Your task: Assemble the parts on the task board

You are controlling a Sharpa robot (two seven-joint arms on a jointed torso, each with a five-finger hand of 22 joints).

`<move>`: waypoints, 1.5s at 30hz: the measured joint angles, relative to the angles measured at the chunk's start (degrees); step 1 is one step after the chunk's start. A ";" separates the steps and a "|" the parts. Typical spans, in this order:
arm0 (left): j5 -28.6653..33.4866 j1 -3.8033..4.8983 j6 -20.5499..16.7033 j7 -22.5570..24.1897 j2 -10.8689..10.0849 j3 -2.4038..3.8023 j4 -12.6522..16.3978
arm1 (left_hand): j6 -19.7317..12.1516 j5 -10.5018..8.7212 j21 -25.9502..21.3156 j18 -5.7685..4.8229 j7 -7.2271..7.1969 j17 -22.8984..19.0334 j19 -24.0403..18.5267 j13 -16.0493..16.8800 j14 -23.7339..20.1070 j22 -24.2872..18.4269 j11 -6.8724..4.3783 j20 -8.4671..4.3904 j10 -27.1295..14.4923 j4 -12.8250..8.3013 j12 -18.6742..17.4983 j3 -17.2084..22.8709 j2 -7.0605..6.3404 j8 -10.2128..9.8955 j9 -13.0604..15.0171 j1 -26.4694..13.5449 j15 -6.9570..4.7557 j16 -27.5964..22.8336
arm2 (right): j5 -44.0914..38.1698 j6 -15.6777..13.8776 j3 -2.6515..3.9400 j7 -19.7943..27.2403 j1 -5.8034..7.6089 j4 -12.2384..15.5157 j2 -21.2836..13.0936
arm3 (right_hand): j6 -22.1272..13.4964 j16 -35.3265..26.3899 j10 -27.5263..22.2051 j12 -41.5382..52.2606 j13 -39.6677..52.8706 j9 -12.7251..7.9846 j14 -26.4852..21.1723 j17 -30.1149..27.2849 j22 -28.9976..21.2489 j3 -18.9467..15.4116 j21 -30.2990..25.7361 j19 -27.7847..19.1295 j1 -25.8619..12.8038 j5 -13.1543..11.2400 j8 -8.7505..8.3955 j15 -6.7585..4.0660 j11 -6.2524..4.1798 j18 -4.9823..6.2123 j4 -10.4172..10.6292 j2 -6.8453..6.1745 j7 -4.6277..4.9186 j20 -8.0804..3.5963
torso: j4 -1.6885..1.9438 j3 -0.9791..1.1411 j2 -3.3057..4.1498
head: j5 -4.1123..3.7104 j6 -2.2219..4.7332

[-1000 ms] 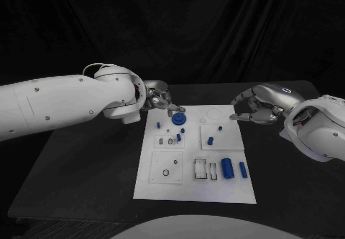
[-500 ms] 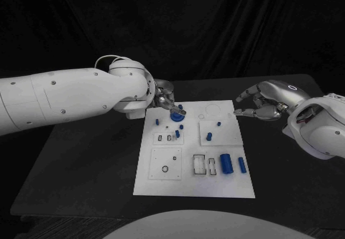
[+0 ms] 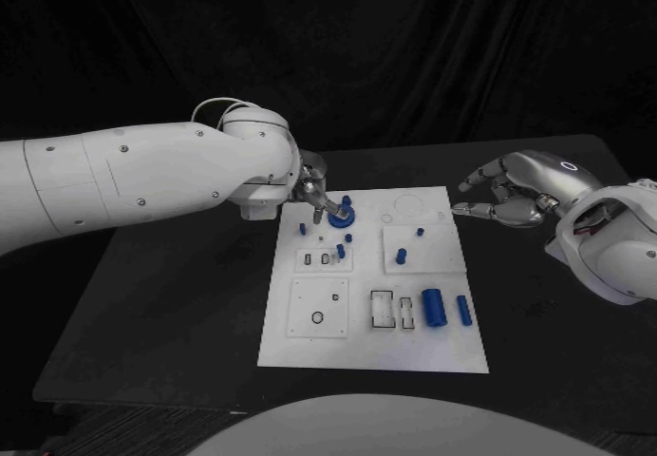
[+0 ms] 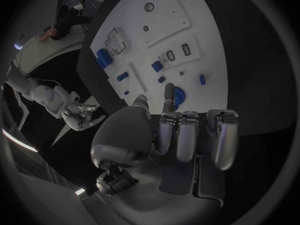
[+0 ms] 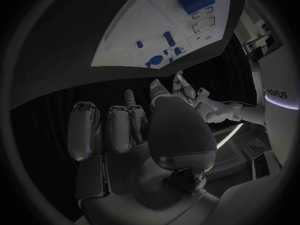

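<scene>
Moved over round blue part (image 3: 340, 218) near board (image 3: 372, 353) far edge, left hand (image 3: 316, 196) hovering above it; right hand (image 3: 504, 198) curled empty beside board; risk: slipping, jamming crooked.

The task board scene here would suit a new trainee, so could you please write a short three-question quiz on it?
1. True or false: the right hand rests on the task board.
2. Which hand reaches the round blue part at the board's far edge? A) left B) right
3. Fill in: the large blue cylinder lies on the board's ___ side, in the head view.

Key: 1 false, it hangs beside the board; 2 A, the left hand; 3 right.
</scene>
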 measured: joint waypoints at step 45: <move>-0.14 -7.05 -0.74 -0.26 4.29 -0.02 -5.15 | -0.64 1.10 0.24 0.01 -1.20 -0.01 0.09 0.00 -0.11 -0.01 -1.09 -1.33 0.13 -0.70 -0.01 2.75 -0.38 2.18 9.89 -0.97 -0.90 0.00 | -0.16 -1.15 0.00 0.17 -2.93 -1.85 0.83 | 0.00 -0.01 -0.01 -0.97 -1.35 -0.02 0.00 -0.02 0.02 0.00 0.00 0.00 0.15 1.12 0.00 0.00 0.01 0.00 0.00 0.76 0.00 0.00 | 0.09 0.16 -0.25 | -0.61 -0.02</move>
